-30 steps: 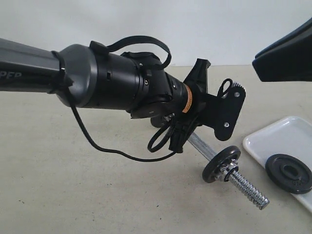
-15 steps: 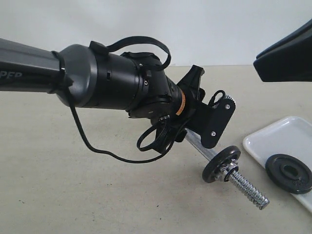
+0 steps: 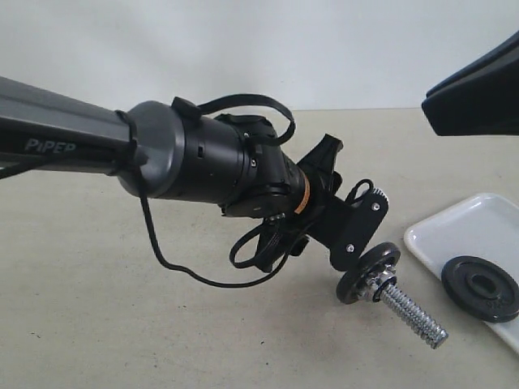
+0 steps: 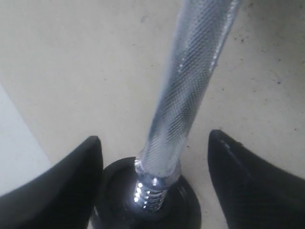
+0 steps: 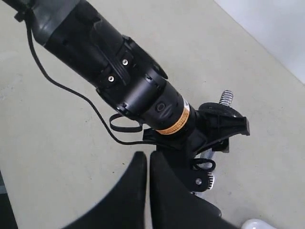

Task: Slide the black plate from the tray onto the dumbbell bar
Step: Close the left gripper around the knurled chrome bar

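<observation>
Left gripper (image 4: 155, 138) is released, its fingers either side of the bar (image 3: 412, 313) and clear of it. A disc (image 3: 355, 282) sits on the bar. To its right, the plate (image 3: 464, 298) lies flat in the tray (image 3: 454, 223). Right gripper (image 5: 147, 157) is clenched and empty.

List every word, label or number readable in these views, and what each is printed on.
"PiPER": on the grey link of the left arm, exterior view.
Orange band around that arm's wrist: no print legible.
Black plate in the tray: no markings readable.
Nothing else carries text.
</observation>
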